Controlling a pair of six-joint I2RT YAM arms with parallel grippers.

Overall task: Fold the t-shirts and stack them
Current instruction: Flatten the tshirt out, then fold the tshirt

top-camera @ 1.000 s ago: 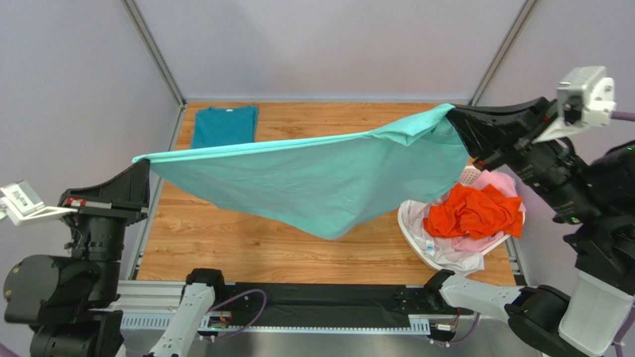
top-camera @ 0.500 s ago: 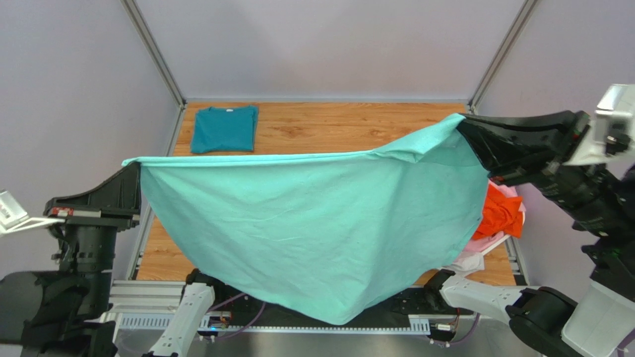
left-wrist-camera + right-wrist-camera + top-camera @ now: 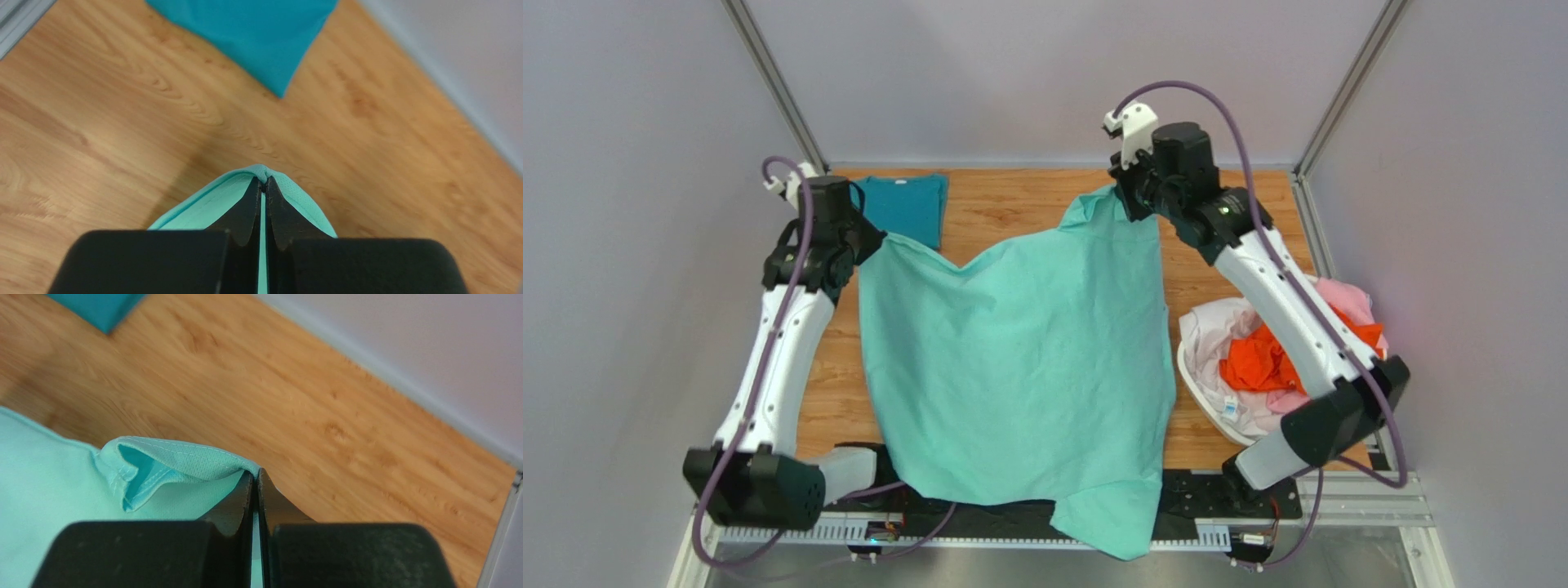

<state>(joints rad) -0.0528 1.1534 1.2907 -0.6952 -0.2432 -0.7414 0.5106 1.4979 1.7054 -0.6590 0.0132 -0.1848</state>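
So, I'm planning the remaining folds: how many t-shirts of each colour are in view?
mint t-shirt: 1
teal t-shirt: 1
orange t-shirt: 1
pink t-shirt: 1
white t-shirt: 1
Total: 5

This is a robotics lab test cell, not a home. The wood-grain tabletop (image 3: 1001,202) is boxed in by blank pale grey wall panels (image 3: 1051,74) set between bare metal frame posts (image 3: 775,86). Two black-and-white robot arms, the left arm (image 3: 781,355) and the right arm (image 3: 1290,309), are bolted to a metal rail (image 3: 1345,508) at its near edge and trail loose purple cables (image 3: 1232,123). The only homely things are a mint t-shirt (image 3: 1014,355), a folded teal t-shirt (image 3: 895,208) and a white laundry basket (image 3: 1195,368) of clothes.
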